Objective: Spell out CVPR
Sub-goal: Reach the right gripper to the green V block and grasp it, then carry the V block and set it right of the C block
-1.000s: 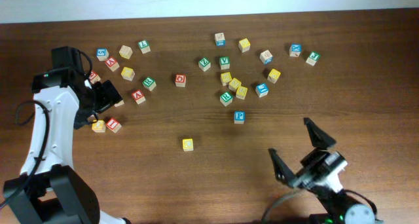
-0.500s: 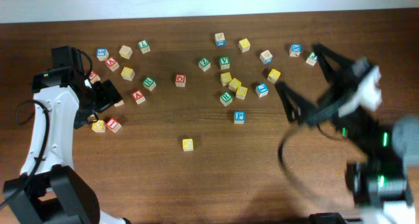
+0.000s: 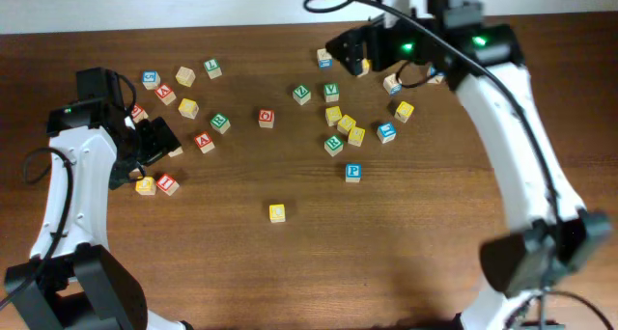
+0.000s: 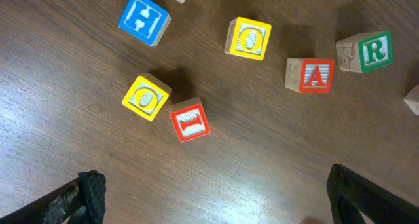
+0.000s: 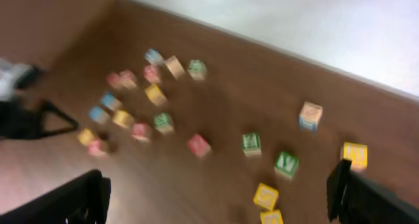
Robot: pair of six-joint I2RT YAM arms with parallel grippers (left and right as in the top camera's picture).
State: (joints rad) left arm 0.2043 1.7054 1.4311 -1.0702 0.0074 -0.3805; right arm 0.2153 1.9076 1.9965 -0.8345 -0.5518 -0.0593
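The yellow-faced wooden cube [image 3: 277, 212] lies alone on the brown wooden table [image 3: 435, 262]. The blue P cube [image 3: 353, 173] is near it, the green V cube [image 3: 331, 91] is in the middle cluster, and the green R cube [image 4: 373, 50] sits beside a red A cube [image 4: 310, 74]. The left gripper [image 4: 216, 183] and right gripper [image 5: 219, 185] hang above, fingers spread wide and empty.
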